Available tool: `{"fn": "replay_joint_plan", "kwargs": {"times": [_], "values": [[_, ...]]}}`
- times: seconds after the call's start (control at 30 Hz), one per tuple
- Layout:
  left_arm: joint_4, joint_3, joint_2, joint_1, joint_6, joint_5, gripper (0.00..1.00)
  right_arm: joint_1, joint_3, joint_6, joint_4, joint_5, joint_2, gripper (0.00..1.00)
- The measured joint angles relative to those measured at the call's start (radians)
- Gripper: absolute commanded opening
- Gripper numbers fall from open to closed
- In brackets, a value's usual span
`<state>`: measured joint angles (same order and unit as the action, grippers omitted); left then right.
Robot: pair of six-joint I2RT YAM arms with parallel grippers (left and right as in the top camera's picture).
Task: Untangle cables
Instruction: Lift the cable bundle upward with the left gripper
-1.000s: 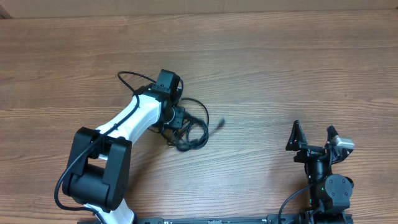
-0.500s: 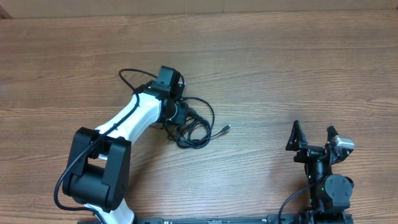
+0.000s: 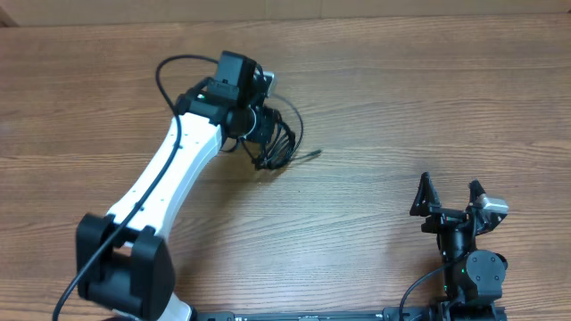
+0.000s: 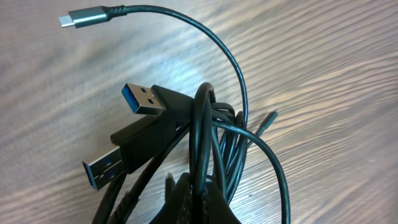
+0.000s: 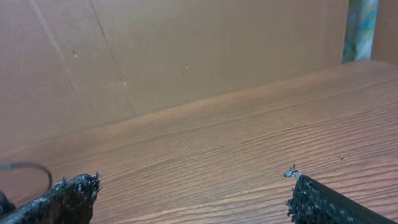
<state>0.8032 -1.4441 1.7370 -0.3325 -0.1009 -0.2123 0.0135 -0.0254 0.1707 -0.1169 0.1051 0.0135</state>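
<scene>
The cables (image 3: pixel 278 143) are a small bundle of thin black cords hanging from my left gripper (image 3: pixel 261 134) above the table's back left part. One loose end with a small plug (image 3: pixel 317 152) sticks out to the right. In the left wrist view the bundle (image 4: pixel 208 137) shows two blue USB plugs (image 4: pixel 140 99) and a thin cord ending in a silver plug (image 4: pixel 71 18). My left gripper (image 4: pixel 202 202) is shut on the cords. My right gripper (image 3: pixel 451 196) is open and empty at the front right, its fingertips (image 5: pixel 193 193) far apart.
The wooden table (image 3: pixel 401 98) runs across the whole overhead view. A brown cardboard wall (image 5: pixel 186 50) stands behind the table in the right wrist view. The left arm's own thick black cable (image 3: pixel 174 67) loops beside its wrist.
My left gripper has risen and moved toward the back with the bundle. The cords have been pulled up off the table and gathered tighter. The right arm has not moved.
</scene>
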Motion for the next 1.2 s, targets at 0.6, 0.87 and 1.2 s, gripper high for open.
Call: {"fn": "replay_joint_plan", "kwargs": {"times": [0.6, 0.87, 1.2], "values": [[0.013, -0.023, -0.19, 0.0, 0.047, -0.228, 0.04, 0.0, 0.0, 0.0, 0.0, 0.0, 0.0, 1.0], [0.011, -0.023, -0.19, 0.0, 0.049, -0.356, 0.04, 0.0, 0.0, 0.001, 0.028, 0.0, 0.0, 1.0], [-0.061, -0.023, -0.19, 0.0, 0.048, -0.428, 0.04, 0.0, -0.152, 0.061, -0.14, -0.087, -0.001, 1.0]]}}
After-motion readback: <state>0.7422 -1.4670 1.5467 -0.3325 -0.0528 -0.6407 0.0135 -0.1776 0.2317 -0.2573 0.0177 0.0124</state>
